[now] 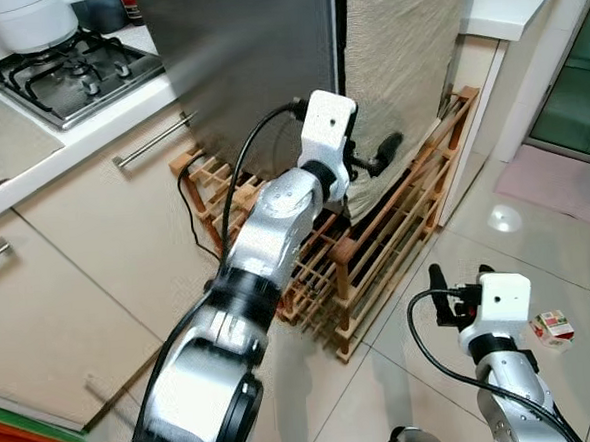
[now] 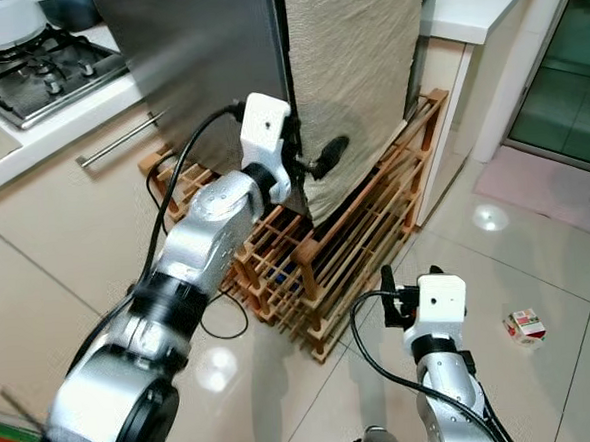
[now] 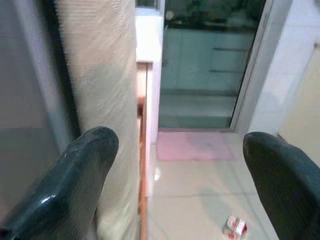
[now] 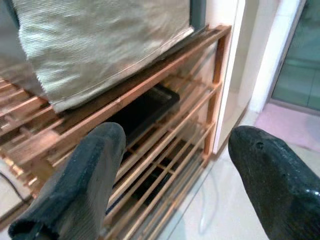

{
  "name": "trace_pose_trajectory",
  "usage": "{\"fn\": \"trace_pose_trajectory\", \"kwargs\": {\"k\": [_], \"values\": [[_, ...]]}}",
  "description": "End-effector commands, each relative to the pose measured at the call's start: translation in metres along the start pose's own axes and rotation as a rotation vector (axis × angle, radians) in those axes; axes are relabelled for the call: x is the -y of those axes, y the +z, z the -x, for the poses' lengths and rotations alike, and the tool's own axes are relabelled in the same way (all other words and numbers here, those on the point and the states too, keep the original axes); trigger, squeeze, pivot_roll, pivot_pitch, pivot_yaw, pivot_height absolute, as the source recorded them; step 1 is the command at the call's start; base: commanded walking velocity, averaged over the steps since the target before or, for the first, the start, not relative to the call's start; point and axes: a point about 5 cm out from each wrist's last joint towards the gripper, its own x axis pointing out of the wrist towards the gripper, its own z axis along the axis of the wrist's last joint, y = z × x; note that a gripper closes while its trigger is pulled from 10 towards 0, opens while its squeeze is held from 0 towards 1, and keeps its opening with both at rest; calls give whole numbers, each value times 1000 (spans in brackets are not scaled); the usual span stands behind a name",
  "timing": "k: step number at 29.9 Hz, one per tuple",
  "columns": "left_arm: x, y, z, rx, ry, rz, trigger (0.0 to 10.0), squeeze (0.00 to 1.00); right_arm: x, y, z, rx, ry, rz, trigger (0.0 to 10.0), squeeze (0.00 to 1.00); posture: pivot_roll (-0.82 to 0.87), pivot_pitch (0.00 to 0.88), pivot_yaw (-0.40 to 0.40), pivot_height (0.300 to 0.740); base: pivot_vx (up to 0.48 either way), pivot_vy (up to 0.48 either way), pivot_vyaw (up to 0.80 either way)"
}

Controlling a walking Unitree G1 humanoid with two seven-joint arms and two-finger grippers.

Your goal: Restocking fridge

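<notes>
Left tool (image 1: pixel 383 153), fingers spread, beside ribbed beige cloth (image 1: pixel 405 54) over slatted wooden rack (image 1: pixel 377 246); right tool (image 4: pixel 175 175) likewise released.

Two black fingers (image 4: pixel 75 195) of the right gripper (image 4: pixel 175 185) stood wide apart in the lower frame. Between them ran a wooden slatted rack (image 4: pixel 165 115) holding a dark tray (image 4: pixel 145 107). A beige woven cloth (image 4: pixel 95 45) hung across the upper left; pale floor tiles (image 4: pixel 220 210) lay at lower right.
</notes>
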Motion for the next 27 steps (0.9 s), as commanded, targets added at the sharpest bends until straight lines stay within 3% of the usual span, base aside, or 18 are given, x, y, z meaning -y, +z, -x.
{"fn": "trace_pose_trajectory", "kwargs": {"k": [1, 5, 6, 9, 11, 14, 16, 19, 21, 27], "values": [[-17, 1, 26, -4, -7, -63, 10000, 0, 2, -1, -1, -5, 2, 0, 10000, 0, -139, 38, 117, 740, 0, 0, 0], [-28, -24, 71, -31, 110, -144, 10000, 0, 2, 1, -6, 5, 17, 10, 10000, 0, -108, 16, 94, 740, 0, 0, 0], [-28, -24, 71, -31, 110, -144, 10000, 0, 2, 1, -6, 5, 17, 10, 10000, 0, -108, 16, 94, 740, 0, 0, 0], [-22, -45, 100, -1, 269, -239, 10000, 0, -1, 6, -10, 46, 30, 23, 10000, 0, -94, 1, 78, 740, 0, 0, 0], [-17, -57, 109, -18, 305, -285, 10000, 0, -2, 8, -13, 56, 33, 20, 10000, 0, -87, 0, 69, 740, 0, 0, 0], [-16, -75, 120, -67, 349, -293, 10000, 0, -5, 7, -15, 58, 37, 15, 10000, 0, -94, 0, 70, 740, 0, 0, 0], [-21, -94, 141, -118, 453, -158, 10000, 0, -6, 8, -15, 66, 21, 12, 10000, 0, -102, 0, 66, 740, 0, 0, 0], [-20, -97, 148, -123, 473, -112, 10000, 0, -5, 7, -16, 70, 12, 0, 10000, 0, -92, 0, 61, 740, 0, 0, 0], [-18, -88, 139, -93, 426, -147, 10000, 0, -6, 7, -16, 73, 17, -2, 10000, 0, -88, 0, 57, 740, 0, 0, 0], [-17, -70, 113, -26, 352, -134, 10000, 0, -9, 9, -22, 82, 25, 3, 10000, 0, -97, 0, 64, 740, 0, -480, 0]]}}
